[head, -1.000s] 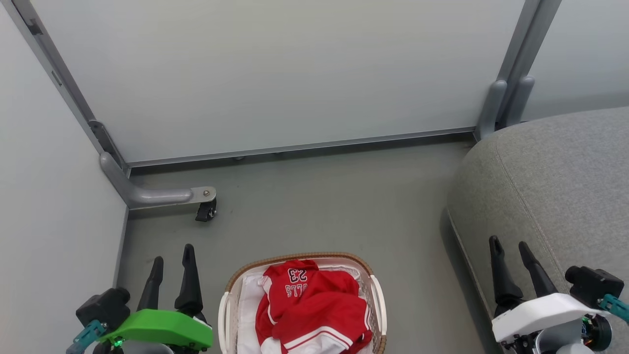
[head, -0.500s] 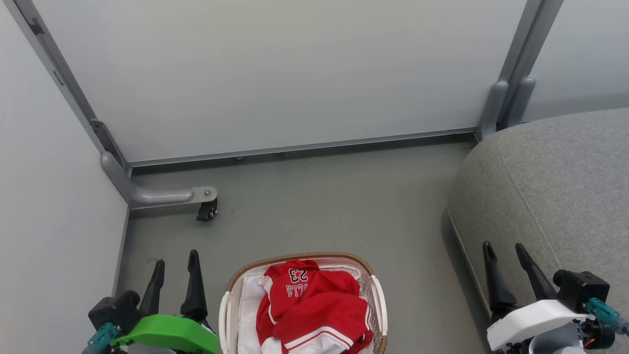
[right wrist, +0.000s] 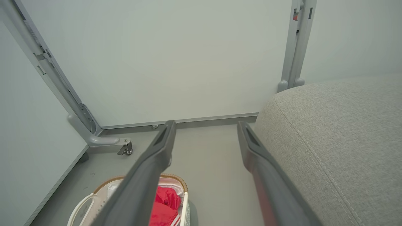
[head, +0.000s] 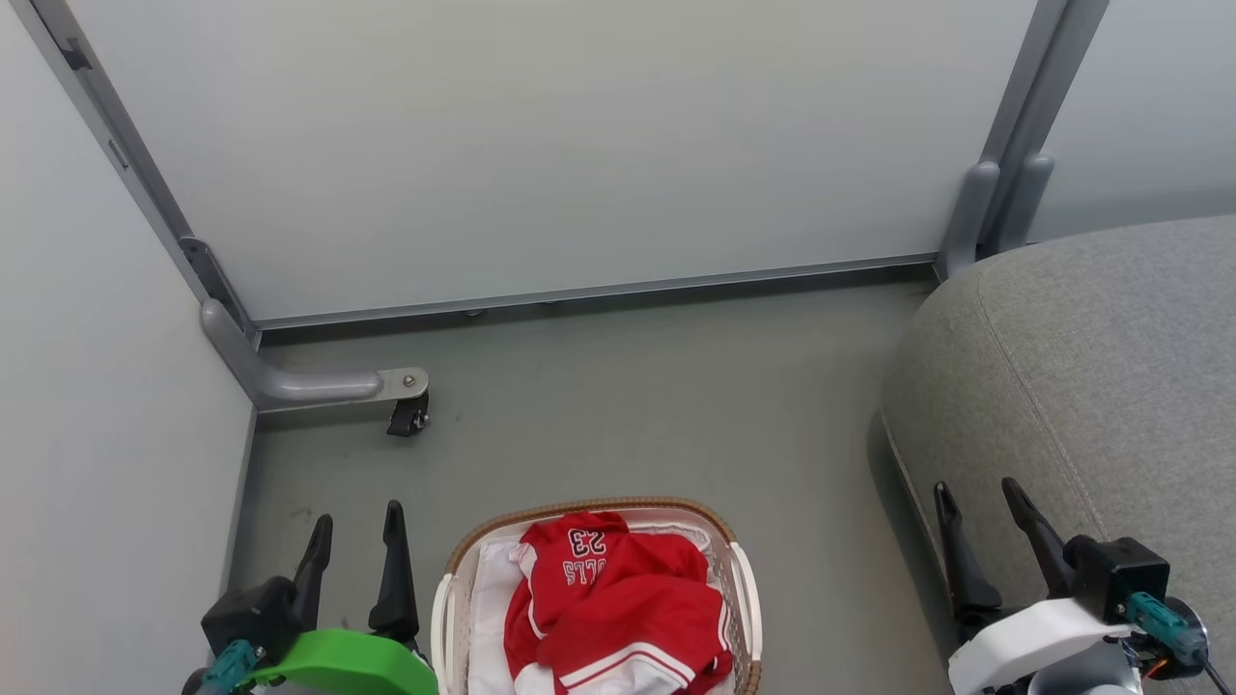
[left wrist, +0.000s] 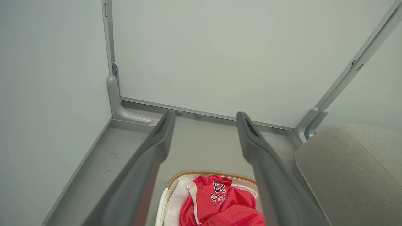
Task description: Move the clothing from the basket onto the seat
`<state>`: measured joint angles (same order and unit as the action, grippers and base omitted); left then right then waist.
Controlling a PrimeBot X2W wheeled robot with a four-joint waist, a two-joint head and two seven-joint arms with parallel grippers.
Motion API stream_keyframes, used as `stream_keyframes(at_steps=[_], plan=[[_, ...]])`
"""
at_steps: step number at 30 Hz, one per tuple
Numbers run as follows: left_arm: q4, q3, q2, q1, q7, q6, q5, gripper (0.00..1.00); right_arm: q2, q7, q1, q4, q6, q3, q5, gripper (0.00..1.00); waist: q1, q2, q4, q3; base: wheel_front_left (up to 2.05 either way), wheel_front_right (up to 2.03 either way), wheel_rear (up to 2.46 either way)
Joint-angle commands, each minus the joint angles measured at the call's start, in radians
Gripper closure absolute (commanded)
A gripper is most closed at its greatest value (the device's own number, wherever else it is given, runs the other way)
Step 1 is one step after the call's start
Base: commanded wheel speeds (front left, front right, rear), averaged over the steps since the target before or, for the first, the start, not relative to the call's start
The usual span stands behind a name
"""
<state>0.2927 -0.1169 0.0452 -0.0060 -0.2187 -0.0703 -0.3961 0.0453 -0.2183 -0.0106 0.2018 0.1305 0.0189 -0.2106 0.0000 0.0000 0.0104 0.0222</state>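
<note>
I pulled my left gripper (head: 357, 516) and right gripper (head: 973, 486) back a little, both with fingers wide apart and holding nothing, so the clothing (head: 618, 603) lay untouched in the basket (head: 599, 504), not yet on the seat (head: 1091, 367).

Head camera: high above the basket (head: 618, 503), tilted forward and down, basket at its bottom edge. Left wrist camera: nearer, just left of the basket, facing the panel wall (left wrist: 204, 56) beyond it. Right wrist camera: further right of the basket, beside the seat (right wrist: 339, 131), same heading. All three share basket, seat corner and wall
</note>
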Motion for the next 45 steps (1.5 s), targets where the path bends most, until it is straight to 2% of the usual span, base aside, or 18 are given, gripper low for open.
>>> stream_keyframes(at_steps=[1,23,45], plan=[[0.001,-0.001,0.007,0.015,-0.009,0.002,0.025,0.0,0.006,-0.01,-0.015,0.0,0.0,-0.002,0.023,0.0,0.0,0.0,0.0,0.0,0.0,0.0,0.0],[0.047,-0.024,0.008,0.025,-0.049,0.008,0.142,0.0,0.008,-0.049,-0.027,0.002,0.0,-0.011,0.189,0.0,0.0,0.0,0.004,0.006,0.0,0.0,0.0],[0.062,-0.026,0.008,0.02,-0.046,0.001,0.125,0.0,0.008,-0.049,-0.024,-0.004,0.0,-0.006,0.182,0.0,0.0,0.0,0.003,0.0,0.0,0.0,0.0]])
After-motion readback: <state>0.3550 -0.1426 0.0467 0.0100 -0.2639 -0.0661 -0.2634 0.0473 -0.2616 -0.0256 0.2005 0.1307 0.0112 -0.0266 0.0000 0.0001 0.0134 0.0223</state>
